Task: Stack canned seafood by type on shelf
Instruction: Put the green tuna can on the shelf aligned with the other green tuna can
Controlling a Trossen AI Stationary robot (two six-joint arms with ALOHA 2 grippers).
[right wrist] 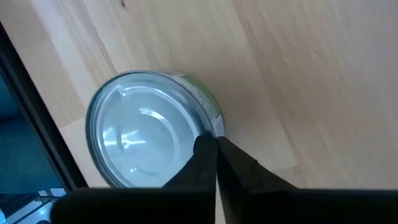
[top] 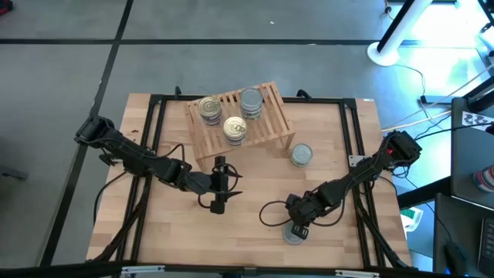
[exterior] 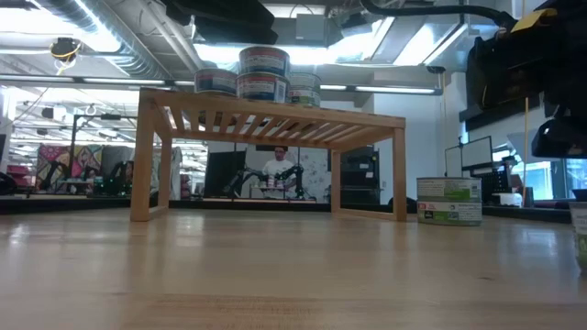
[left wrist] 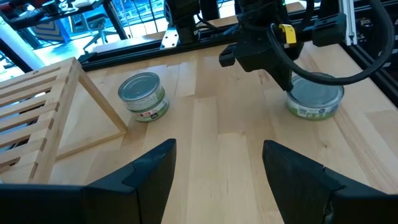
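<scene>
Light wooden slatted shelf (top: 266, 130) at table's far centre bearing three stacks of short round metal tins (top: 235, 127); two stacked silver-topped tins (top: 301, 155) beside its right leg; another (top: 294, 232) near-right under the closed right gripper (top: 298, 229); left gripper (top: 218, 205) wide, empty.

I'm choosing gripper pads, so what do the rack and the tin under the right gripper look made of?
The rack: pale unfinished-looking wood, visible grain, thin slats. The tin under the shut right gripper: apparently metal, its dull silver-grey ridged lid catching glare, a green-and-white, probably paper, label around its side.
</scene>
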